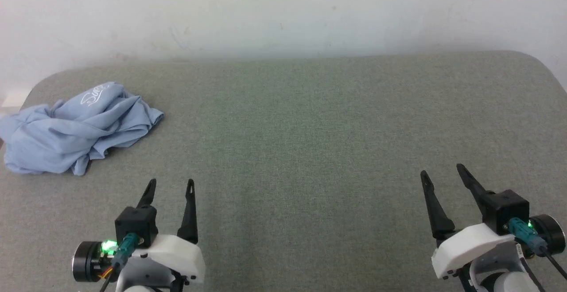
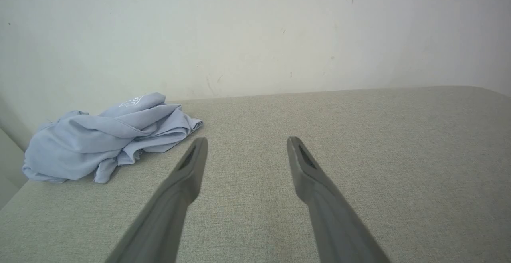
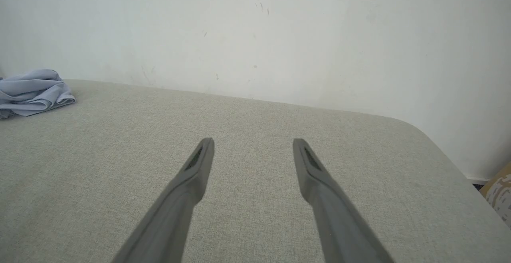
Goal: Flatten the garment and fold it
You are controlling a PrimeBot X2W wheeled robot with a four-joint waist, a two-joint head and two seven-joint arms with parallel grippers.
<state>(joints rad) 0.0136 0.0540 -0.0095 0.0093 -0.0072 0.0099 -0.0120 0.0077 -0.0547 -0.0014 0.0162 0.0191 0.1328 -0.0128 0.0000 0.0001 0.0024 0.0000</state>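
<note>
- left gripper (image 1: 172, 181): lower left of head view. White wrist housing with a green light lit, black camera block on top. Two dark fingers point up-frame toward the wall, roughly parallel.
- its jaws stand spread with nothing between them; left wrist view shows bare fabric in the gap between the fingers (image 2: 187, 175).
- right gripper (image 1: 442, 169): lower right of head view, same build, green light lit. Its fingers lean a little to the left in that view, and the jaws are likewise spread and empty. Right wrist view confirms this, with bare fabric between the tips.
- both grippers sit low over the near part of the surface, well apart from each other. Neither touches the fabric.
- surface (image 1: 310, 128): grey-green woven pad with rounded far corners, flat.
- garment (image 1: 75, 128): light blue crumpled heap on the far-left part of the pad, close to its left edge. White cursive script shows on the top fold. No collar or buttons visible.
- garment lies ahead and to the left of the left gripper, not touching it, and is well apart from the right gripper.
- wall (image 1: 283, 13): white, scuffed, rising directly behind the pad's far edge.
</note>
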